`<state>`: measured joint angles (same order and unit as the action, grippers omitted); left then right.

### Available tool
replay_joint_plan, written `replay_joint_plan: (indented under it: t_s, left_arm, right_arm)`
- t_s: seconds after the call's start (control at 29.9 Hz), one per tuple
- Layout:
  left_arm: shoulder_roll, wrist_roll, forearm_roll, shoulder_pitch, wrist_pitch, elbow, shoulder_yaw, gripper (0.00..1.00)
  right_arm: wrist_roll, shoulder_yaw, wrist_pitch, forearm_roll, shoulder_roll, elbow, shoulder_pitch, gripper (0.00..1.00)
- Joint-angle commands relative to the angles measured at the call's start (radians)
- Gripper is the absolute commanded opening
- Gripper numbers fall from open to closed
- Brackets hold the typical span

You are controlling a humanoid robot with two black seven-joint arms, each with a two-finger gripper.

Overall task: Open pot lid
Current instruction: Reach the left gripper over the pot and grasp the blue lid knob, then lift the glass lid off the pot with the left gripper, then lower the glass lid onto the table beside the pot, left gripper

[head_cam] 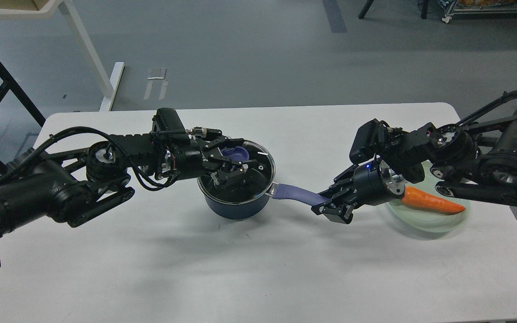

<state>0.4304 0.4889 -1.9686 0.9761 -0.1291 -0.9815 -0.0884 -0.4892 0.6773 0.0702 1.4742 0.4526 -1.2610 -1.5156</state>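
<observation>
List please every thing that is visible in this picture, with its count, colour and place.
pot: 1, dark navy, table centre, lid on it
pot handle: 1, lavender, points toward the right gripper
lid: 1, clear glass with steel rim, on the pot
lid knob: 1, purple-blue, at the left gripper's fingers
glass dish: 1, pale green, right part of table
carrot: 1, orange, lying on the dish
table: 1, white
left gripper: 1, black, over the lid, at the knob
right gripper: 1, black, closed on the handle's end
</observation>
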Motion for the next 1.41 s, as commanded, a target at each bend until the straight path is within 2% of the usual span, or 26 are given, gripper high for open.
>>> replay_joint_plan:
  t_s: [0.0, 0.17, 0.37, 0.64, 0.8, 1.0, 1.37]
  left_arm:
    - [0.049, 0.000, 0.007, 0.035, -0.003, -0.037, -0.004, 0.38]
    - [0.184, 0.000, 0.085, 0.087, 0.000, -0.130, -0.004, 0.39]
    - [0.375, 0.000, 0.102, 0.072, -0.004, -0.181, 0.006, 0.40]
    - [0.508, 0.000, 0.106, -0.126, -0.161, -0.167, 0.030, 0.41]
    - [0.508, 0.000, 0.106, -0.203, -0.199, -0.157, 0.032, 0.41]
    - [0.452, 0.000, 0.108, -0.264, -0.267, -0.033, 0.042, 0.41]
    - [0.433, 0.000, 0.102, -0.332, -0.274, 0.009, 0.048, 0.45]
  right_arm:
    - [0.000, -0.001, -0.001, 0.000, 0.000, 0.000, 0.000, 0.32]
    - [0.000, 0.001, -0.001, 0.000, 0.005, 0.000, 0.002, 0.32]
    - [0.000, -0.001, -0.003, 0.000, 0.001, 0.002, 0.002, 0.32]
    - [0.000, -0.001, -0.003, 0.000, 0.000, 0.005, 0.003, 0.32]
    - [0.000, -0.001, -0.003, 0.000, 0.001, 0.005, 0.005, 0.32]
    - [0.000, -0.001, -0.003, 0.000, 0.001, 0.006, 0.005, 0.32]
    - [0.000, -0.001, -0.009, 0.000, 0.001, 0.006, 0.005, 0.32]
